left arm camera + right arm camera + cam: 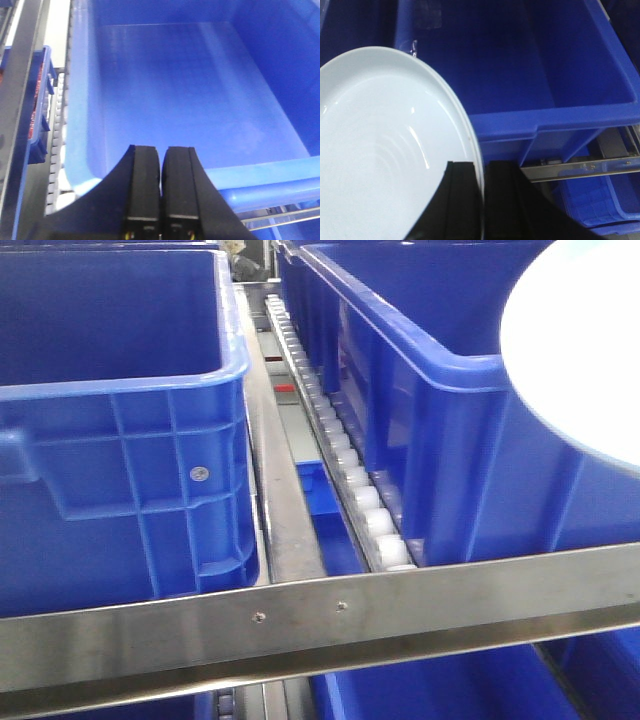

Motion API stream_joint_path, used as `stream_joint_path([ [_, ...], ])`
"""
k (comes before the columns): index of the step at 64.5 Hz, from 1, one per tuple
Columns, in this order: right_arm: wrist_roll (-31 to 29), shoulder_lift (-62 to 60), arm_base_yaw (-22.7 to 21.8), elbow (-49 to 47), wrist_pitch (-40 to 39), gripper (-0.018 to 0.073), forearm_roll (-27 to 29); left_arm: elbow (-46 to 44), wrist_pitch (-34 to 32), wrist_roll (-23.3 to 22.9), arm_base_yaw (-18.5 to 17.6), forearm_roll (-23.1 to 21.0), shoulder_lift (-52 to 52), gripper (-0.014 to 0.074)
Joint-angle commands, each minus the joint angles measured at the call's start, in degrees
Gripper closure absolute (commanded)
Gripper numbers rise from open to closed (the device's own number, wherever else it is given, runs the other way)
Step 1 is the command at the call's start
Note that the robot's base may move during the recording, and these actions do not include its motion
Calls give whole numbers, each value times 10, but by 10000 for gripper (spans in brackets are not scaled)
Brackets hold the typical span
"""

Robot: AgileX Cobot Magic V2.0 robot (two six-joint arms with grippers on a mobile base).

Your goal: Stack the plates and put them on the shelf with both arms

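Note:
A glossy pale blue-white plate fills the left of the right wrist view, held above a blue crate. My right gripper is shut on its rim, one finger on each side. The rim shows a doubled edge line; I cannot tell whether a second plate lies under it. The same plate juts in at the upper right of the front view. The shelf's steel front rail crosses the bottom, and a row of white rollers runs back from it. My left gripper is shut on nothing, hanging over another crate.
Two big blue crates sit on the shelf either side of the roller row. The left gripper looks down into a crate's hollow inside. More blue bins lie on the level below the steel rail.

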Motion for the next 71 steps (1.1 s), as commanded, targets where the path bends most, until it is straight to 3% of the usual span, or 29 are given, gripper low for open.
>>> stream_joint_path([
  [1, -1, 2, -4, -16, -55, 510, -4, -17, -44, -5, -4, 0, 5, 506],
  [71, -1, 2, -4, -16, -55, 510, -5, -17, -44, -5, -4, 0, 5, 507],
])
